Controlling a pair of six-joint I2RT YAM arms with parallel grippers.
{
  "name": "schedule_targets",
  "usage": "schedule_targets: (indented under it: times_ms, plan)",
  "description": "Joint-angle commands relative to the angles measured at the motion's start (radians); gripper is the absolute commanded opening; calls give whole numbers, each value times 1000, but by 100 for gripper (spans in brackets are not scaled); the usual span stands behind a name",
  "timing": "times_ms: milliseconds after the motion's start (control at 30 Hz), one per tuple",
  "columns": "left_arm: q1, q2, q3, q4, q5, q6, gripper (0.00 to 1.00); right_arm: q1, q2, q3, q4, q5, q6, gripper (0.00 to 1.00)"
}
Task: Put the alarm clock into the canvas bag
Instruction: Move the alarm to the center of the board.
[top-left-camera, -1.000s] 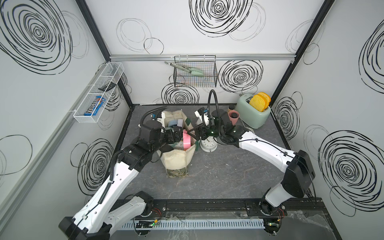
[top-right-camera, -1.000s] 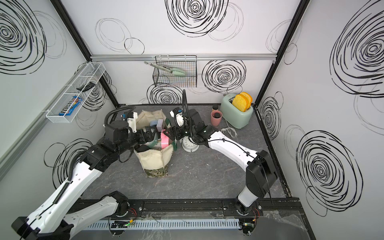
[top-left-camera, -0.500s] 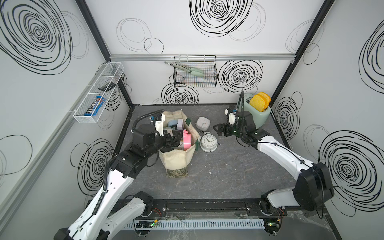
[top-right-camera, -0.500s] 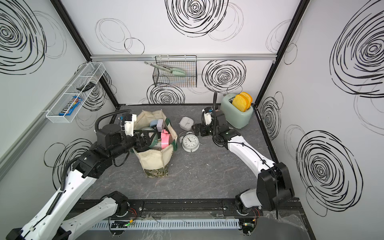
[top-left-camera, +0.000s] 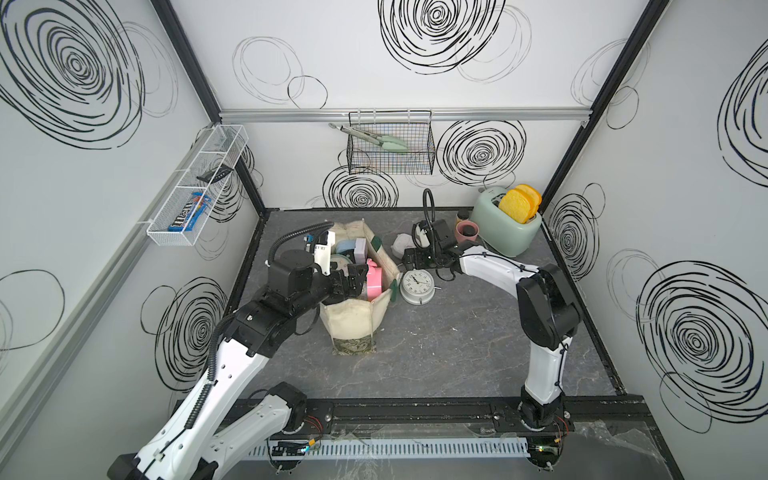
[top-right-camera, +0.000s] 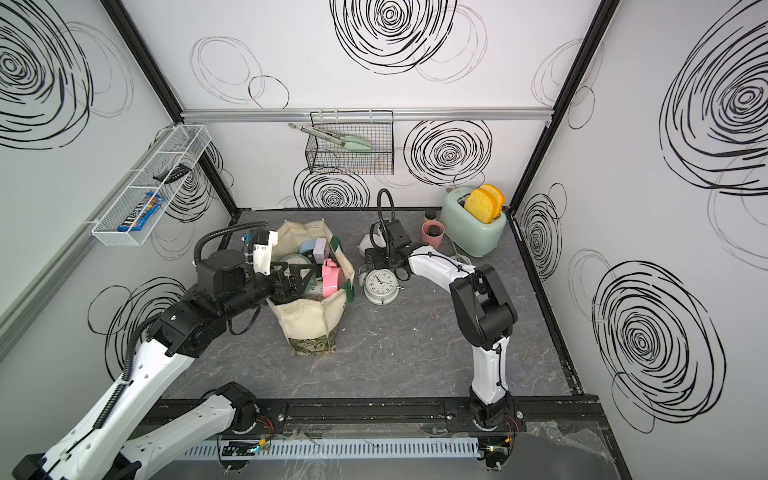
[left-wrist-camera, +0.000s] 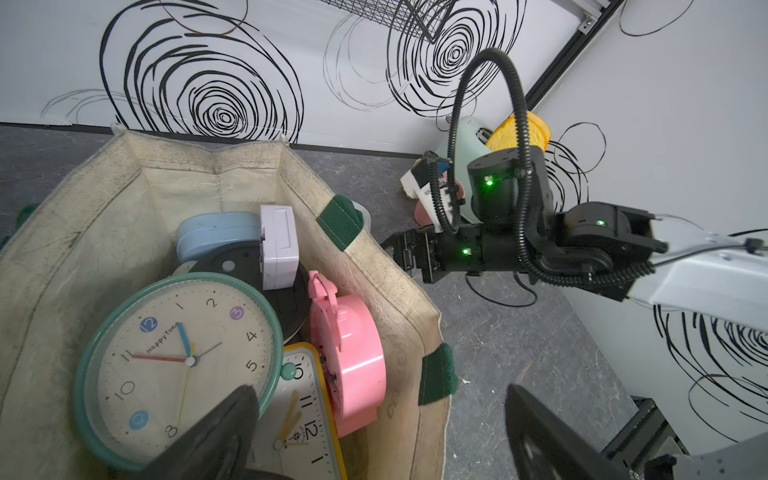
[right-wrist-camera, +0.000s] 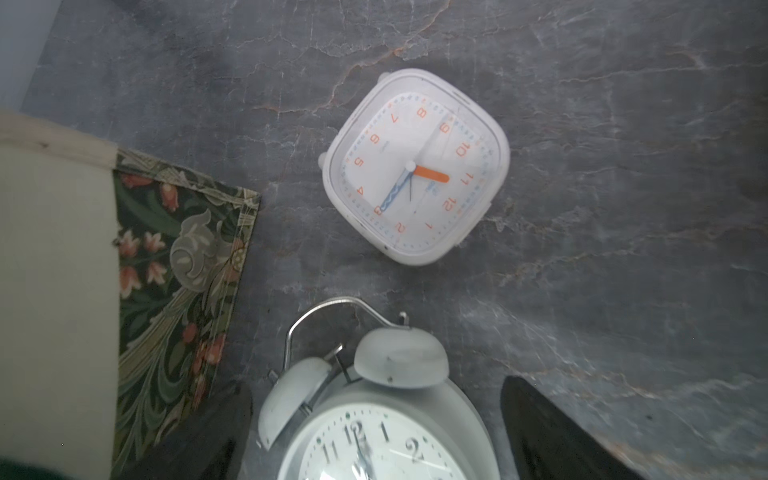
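Your alarm clock, white square clock at its 11 o'clock, lies at the canvas bag's 3, right gripper spread over it, left gripper spread above the clock-crammed bag.

The alarm clock is lying on the table just beside the canvas bag, at its three o'clock. A second clock is lying at the alarm clock's twelve, and a toaster is standing at its two.

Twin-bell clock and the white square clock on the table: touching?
Apart. The right wrist view shows a strip of bare table between the white square clock and the carry handle of the twin-bell clock.
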Motion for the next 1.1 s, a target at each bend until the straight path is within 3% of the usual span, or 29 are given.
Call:
schedule_targets:
  times_ms: [0, 400, 833, 1067]
  plan:
    - [-6, -21, -10, 22, -8, 14, 96, 5, 56, 52, -86, 58, 34, 99]
    - [-13, -29, -24, 25, -28, 25, 96, 9, 61, 20, -151, 78, -26, 79]
    - [-16, -34, -28, 28, -29, 25, 96, -41, -214, -257, -170, 101, -44, 79]
    - [-16, -36, -38, 28, -29, 25, 96, 0, -282, -201, -200, 157, -44, 79]
